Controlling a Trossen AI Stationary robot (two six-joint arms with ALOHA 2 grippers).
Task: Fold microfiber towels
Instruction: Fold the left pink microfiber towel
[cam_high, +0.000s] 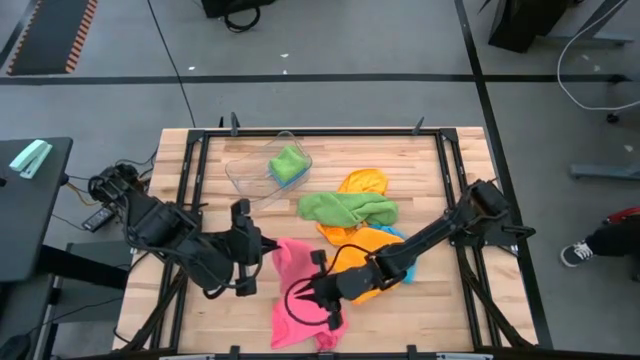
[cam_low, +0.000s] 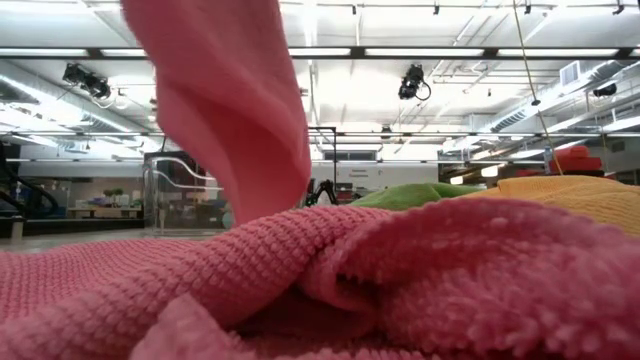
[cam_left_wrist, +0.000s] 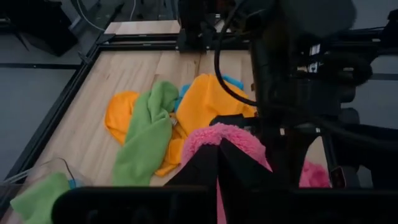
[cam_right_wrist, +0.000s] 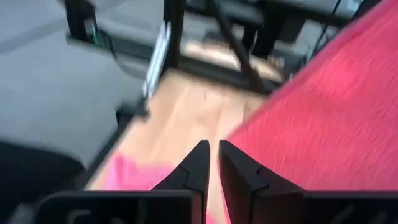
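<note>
A pink towel (cam_high: 283, 325) lies bunched at the table's near edge, with one part (cam_low: 220, 110) drawn up off the heap. My left gripper (cam_left_wrist: 217, 154) is shut on that raised part. My right gripper (cam_right_wrist: 211, 149) hovers over the same towel (cam_right_wrist: 323, 106), fingers almost together with nothing between them. Behind lie a green towel (cam_high: 345, 208), two orange towels (cam_high: 362, 183) (cam_high: 378, 245) and a bit of a blue one (cam_high: 397, 233). My left gripper pinches a bunched fold of the pink towel (cam_left_wrist: 219, 134) between its two fingers, and the cloth bulges out past the fingertips. The fingers come slanting down from the table's left. The held part is raised, while the rest of the towel (cam_low: 400, 280) lies on the table.
A clear plastic tub (cam_high: 250, 175) with a green cloth (cam_high: 288, 163) in it stands at the far left of the table. Bare wood shows along the right side (cam_high: 440, 300). A black frame rail (cam_high: 320, 131) borders the table.
</note>
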